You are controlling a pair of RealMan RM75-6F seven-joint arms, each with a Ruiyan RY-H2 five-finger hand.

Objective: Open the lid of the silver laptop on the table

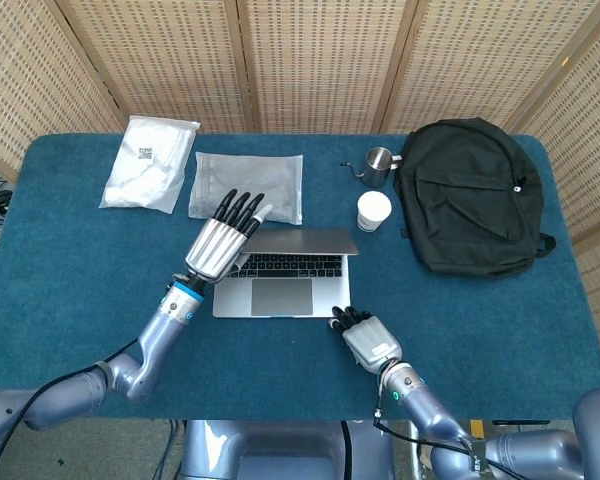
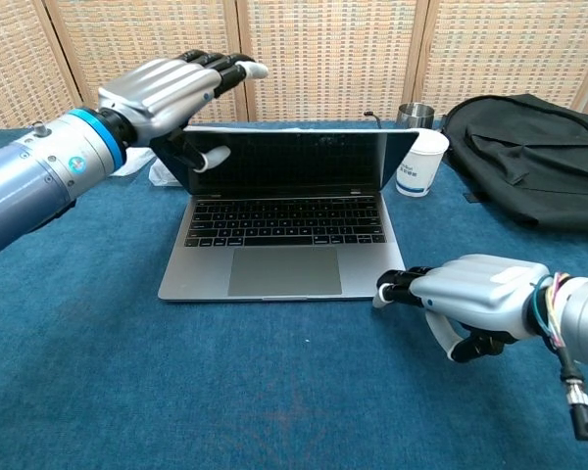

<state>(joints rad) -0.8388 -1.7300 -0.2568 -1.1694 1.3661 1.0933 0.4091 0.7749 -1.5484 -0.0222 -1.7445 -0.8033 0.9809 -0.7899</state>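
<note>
The silver laptop (image 1: 283, 287) (image 2: 284, 245) lies mid-table with its lid (image 2: 294, 157) standing nearly upright, dark screen and keyboard showing. My left hand (image 1: 220, 245) (image 2: 162, 90) holds the lid's upper left corner: the thumb (image 2: 202, 159) lies on the screen side while the fingers reach over the top edge. My right hand (image 1: 368, 340) (image 2: 475, 294) rests on the blue cloth with fingers curled, its fingertips (image 2: 390, 286) at the base's front right corner, holding nothing.
A white paper cup (image 1: 373, 210) (image 2: 418, 162) stands just right of the lid, with a metal pitcher (image 1: 378, 165) behind it. A black backpack (image 1: 470, 195) fills the right side. A grey pouch (image 1: 246, 185) and a white bag (image 1: 150, 162) lie behind the laptop.
</note>
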